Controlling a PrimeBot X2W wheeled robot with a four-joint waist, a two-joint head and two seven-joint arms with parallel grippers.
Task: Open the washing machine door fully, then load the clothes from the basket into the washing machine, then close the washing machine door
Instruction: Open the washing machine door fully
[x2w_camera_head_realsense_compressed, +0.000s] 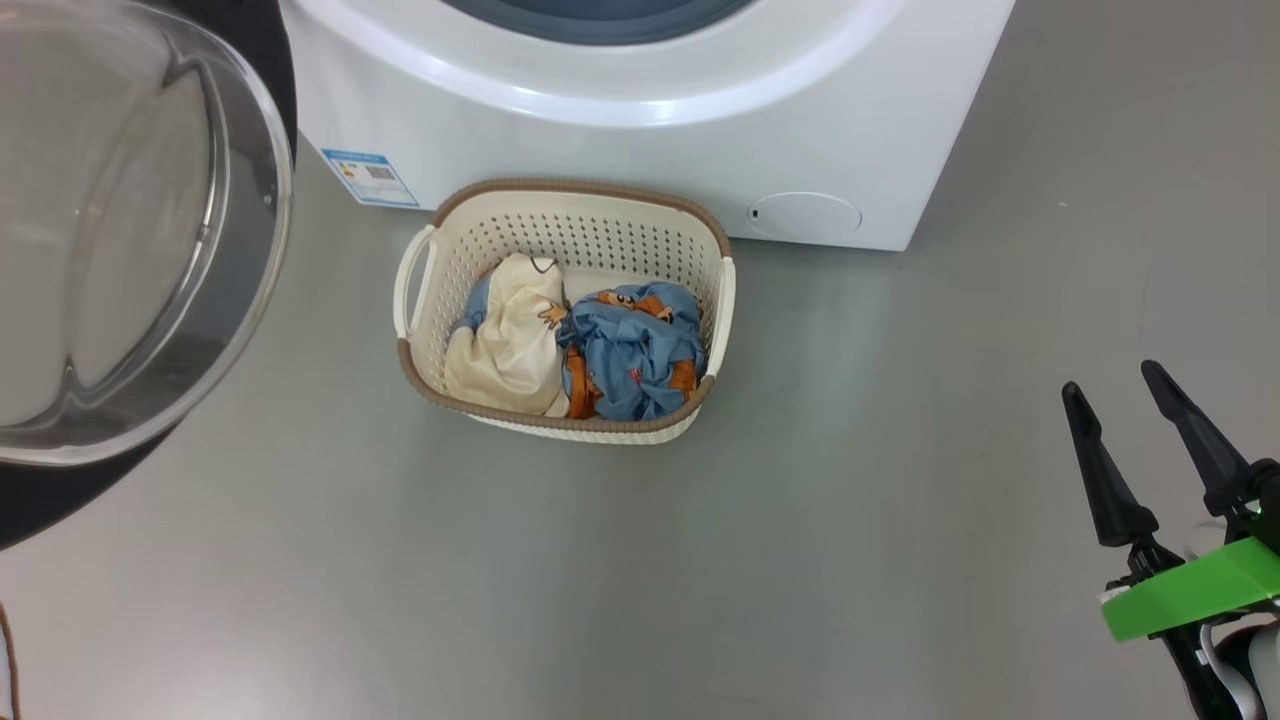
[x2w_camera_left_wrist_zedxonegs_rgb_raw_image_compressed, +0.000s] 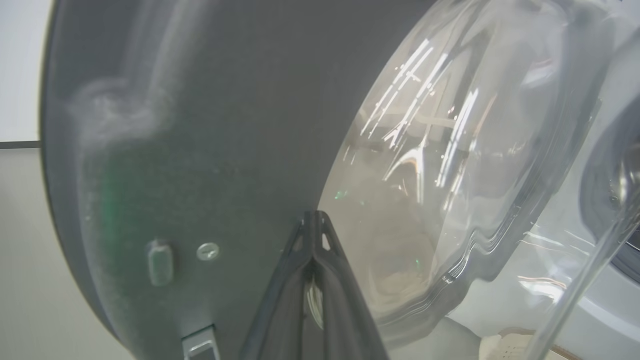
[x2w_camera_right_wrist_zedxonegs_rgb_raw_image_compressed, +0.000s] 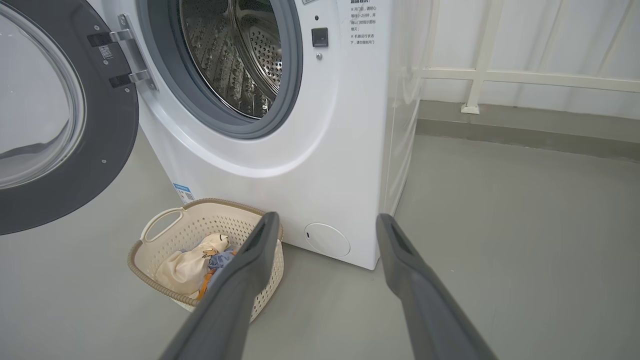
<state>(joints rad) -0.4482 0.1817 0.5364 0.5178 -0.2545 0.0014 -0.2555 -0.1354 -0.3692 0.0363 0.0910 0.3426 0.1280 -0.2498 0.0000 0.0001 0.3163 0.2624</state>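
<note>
The washing machine (x2w_camera_right_wrist_zedxonegs_rgb_raw_image_compressed: 330, 150) stands at the far side with its drum exposed. The washing machine door (x2w_camera_right_wrist_zedxonegs_rgb_raw_image_compressed: 110, 165) is swung open to the left. The basket (x2w_camera_head_realsense_compressed: 590, 235) sits on the floor just before the machine and contains the clothes (x2w_camera_head_realsense_compressed: 600, 350). The right gripper (x2w_camera_head_realsense_compressed: 1111, 379) is at the near right, jaws wide and empty. The left gripper (x2w_camera_left_wrist_zedxonegs_rgb_raw_image_compressed: 314, 216) has its jaws closed together, tips at the door's inner face beside the glass.

Soft, even light fills the room, and the basket (x2w_camera_head_realsense_compressed: 560, 215) casts only a faint shadow on the grey floor (x2w_camera_head_realsense_compressed: 800, 550). In the left wrist view, streaks of white glare cross the porthole of the washing machine door (x2w_camera_left_wrist_zedxonegs_rgb_raw_image_compressed: 200, 125), whose close dark surface looks hazy.
</note>
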